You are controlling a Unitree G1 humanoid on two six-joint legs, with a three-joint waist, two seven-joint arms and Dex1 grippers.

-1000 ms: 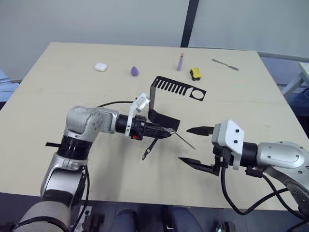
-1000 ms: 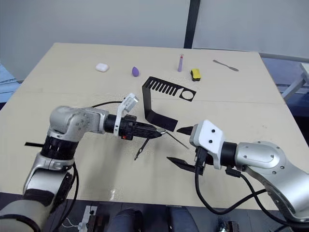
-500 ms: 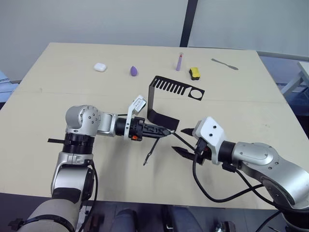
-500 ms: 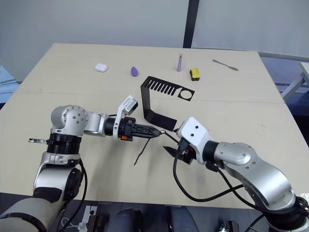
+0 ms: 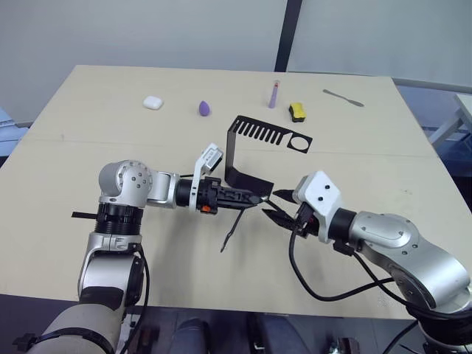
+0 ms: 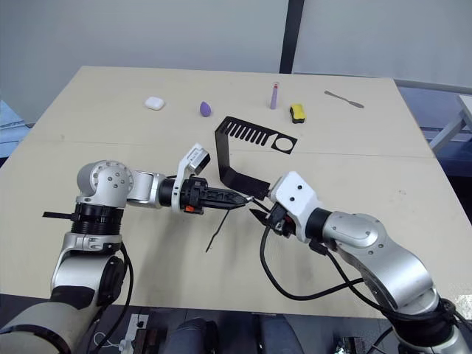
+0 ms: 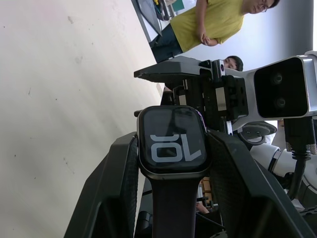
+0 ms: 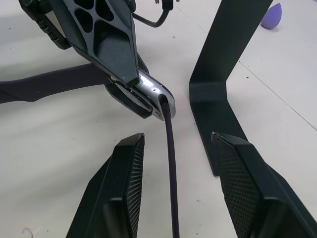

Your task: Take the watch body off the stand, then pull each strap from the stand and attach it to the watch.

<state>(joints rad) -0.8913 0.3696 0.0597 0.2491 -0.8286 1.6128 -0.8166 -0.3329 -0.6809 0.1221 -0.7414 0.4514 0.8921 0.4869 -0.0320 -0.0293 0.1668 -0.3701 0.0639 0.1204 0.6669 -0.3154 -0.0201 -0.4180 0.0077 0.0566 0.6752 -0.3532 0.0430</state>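
The left tool (image 5: 254, 198) is clenched on the watch body (image 7: 172, 141), holding it above the surface (image 5: 110, 118) just in front of the stand (image 5: 251, 147), face outward, probably to steady the case for strap fitting. One strap (image 5: 234, 229) hangs from the case; a second strap (image 8: 170, 163) runs from its other end between the spread fingers of the right tool (image 5: 276, 209), which grips nothing yet. No containers are present.

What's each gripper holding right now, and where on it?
Left gripper clamps the watch body by its two side edges. Right gripper is open, its fingers either side of a strap, gripping nothing.
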